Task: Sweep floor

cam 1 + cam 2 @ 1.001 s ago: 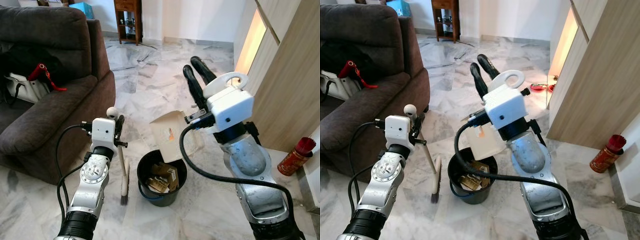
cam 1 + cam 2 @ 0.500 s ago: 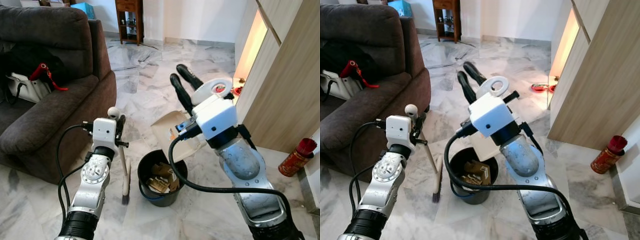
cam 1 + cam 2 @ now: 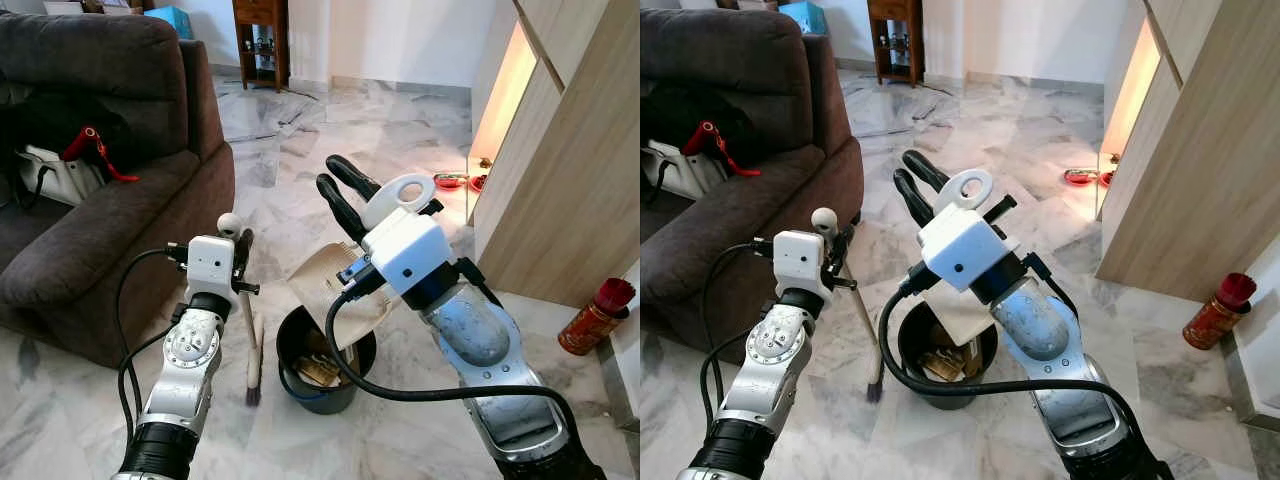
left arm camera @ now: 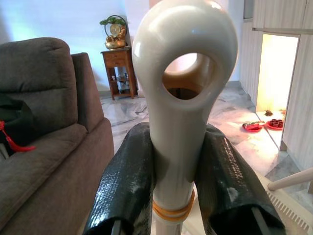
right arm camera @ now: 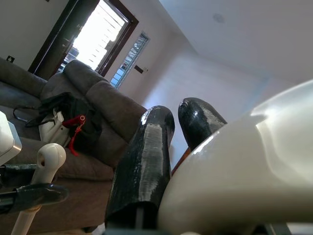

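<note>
Left eye view: the right gripper (image 3: 342, 189) clenches the handle of the cream dustpan (image 3: 330, 287), which has swung leftward and lower than a second ago, its pan now tilted over the rim of the black bin (image 3: 295, 343) holding scraps; the left gripper (image 4: 176, 186) is clamped on the cream broom handle (image 4: 182, 98), unmoved, the brush (image 3: 253, 365) standing on the marble floor (image 3: 400, 120) just beside the bin. The brown sofa (image 3: 110, 220) sits at the robot's left.
</note>
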Motion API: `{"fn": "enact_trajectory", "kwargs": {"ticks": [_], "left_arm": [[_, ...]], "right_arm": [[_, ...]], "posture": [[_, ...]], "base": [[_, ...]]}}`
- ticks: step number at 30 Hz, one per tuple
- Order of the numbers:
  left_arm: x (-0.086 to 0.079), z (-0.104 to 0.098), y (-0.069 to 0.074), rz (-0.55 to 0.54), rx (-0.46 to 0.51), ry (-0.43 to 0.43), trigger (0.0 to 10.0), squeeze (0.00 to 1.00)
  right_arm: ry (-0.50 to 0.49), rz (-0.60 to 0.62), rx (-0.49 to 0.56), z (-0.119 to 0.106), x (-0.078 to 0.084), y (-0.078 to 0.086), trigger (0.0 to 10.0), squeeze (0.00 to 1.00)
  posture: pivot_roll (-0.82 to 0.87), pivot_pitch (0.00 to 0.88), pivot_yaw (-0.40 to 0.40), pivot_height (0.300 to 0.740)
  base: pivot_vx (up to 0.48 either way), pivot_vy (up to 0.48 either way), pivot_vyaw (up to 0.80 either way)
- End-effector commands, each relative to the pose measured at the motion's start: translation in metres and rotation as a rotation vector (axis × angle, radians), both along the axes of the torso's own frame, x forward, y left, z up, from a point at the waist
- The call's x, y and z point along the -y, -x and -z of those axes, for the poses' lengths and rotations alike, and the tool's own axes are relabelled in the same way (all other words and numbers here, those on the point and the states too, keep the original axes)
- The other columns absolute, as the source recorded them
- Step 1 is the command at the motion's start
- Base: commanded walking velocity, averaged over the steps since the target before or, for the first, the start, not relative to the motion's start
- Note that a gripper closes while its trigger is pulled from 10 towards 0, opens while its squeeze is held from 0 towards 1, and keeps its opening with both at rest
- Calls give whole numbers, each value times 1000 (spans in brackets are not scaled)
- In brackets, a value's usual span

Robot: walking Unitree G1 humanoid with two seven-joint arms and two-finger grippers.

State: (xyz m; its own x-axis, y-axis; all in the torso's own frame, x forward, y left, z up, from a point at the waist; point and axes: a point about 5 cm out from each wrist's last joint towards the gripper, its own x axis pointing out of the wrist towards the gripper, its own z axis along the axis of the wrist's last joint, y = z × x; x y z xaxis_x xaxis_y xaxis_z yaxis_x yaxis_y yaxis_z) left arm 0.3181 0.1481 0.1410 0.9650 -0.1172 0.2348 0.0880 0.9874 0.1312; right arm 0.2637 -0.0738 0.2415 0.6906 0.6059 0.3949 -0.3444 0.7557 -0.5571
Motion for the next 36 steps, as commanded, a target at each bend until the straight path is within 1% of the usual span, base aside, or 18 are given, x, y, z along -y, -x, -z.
{"fn": "enact_trajectory", "kwargs": {"ticks": [1, 11, 13, 16, 17, 18, 21, 22, 24, 25, 26, 27, 28, 30, 32, 36], "left_arm": [[2, -16, -2, 11, 82, -2, 10000, 0], [2, -17, -3, 10, 84, -4, 10000, 0], [2, -17, -4, 10, 84, -5, 10000, 0], [2, -17, -4, 9, 84, -6, 10000, 0], [2, -17, -4, 8, 84, -6, 10000, 0], [2, -17, -4, 8, 83, -7, 10000, 0], [2, -17, -4, 8, 81, -8, 10000, 0], [2, -17, -5, 8, 79, -8, 10000, 0], [2, -17, -5, 10, 77, -8, 10000, 0], [2, -16, -5, 12, 75, -8, 10000, 0], [2, -16, -5, 13, 74, -8, 10000, 0], [2, -15, -4, 16, 70, -10, 10000, 0], [2, -14, -3, 20, 64, -12, 10000, 0], [1, -13, -2, 21, 59, -14, 10000, 0], [-1, -12, 0, 19, 56, -14, 10000, 0], [-4, -10, 4, 19, 49, -18, 10000, 0]], "right_arm": [[-11, 13, 113, -19, 1, 7, 10000, 0], [-38, 122, 171, -27, 11, 1, 10000, 0], [-36, 165, 179, -28, 15, -2, 10000, 0], [-38, 199, 186, -29, 18, -4, 10000, 0], [-43, 255, 189, -29, 24, -8, 10000, 0], [-47, 280, 188, -29, 27, -9, 10000, 0], [-107, 393, 160, -28, 46, -17, 10000, 0], [-145, 447, 141, -27, 57, -21, 10000, 0], [-184, 493, 121, -25, 69, -24, 10000, 0], [-220, 538, 97, -20, 80, -26, 10000, 0], [-230, 553, 90, -19, 84, -27, 10000, 0], [-243, 579, 72, -14, 92, -28, 10000, 0], [-253, 622, 51, -6, 105, -30, 10000, 0], [-249, 669, 45, -1, 115, -31, 10000, 0], [-240, 723, 28, 10, 129, -32, 10000, 0], [-235, 802, 5, 24, 145, -32, 10000, 0]], "posture": [[-109, 0, 1, 740], [-107, 0, -1, 740], [-106, 0, 0, 740], [-107, 0, 1, 740], [-109, 0, 1, 740], [-107, 0, 1, 740], [-107, 0, 1, 740], [-107, 0, 1, 740], [-107, 0, 1, 740], [-107, 0, 1, 740], [-107, 0, 1, 740], [-107, 0, 1, 740], [-107, 0, 2, 740], [-105, 0, 2, 740], [-103, 0, 3, 740], [-95, 0, 6, 740]], "base": [[0, 0, 0], [0, 0, 0], [0, 0, 0], [0, 0, 0], [0, 0, 0], [0, 0, 0], [0, 0, 0], [0, 0, 0], [0, 0, 0], [0, 0, 0], [0, 0, 0], [0, 0, 0], [0, 0, 0], [0, 0, 0], [0, 0, 0], [0, 0, 0]]}}
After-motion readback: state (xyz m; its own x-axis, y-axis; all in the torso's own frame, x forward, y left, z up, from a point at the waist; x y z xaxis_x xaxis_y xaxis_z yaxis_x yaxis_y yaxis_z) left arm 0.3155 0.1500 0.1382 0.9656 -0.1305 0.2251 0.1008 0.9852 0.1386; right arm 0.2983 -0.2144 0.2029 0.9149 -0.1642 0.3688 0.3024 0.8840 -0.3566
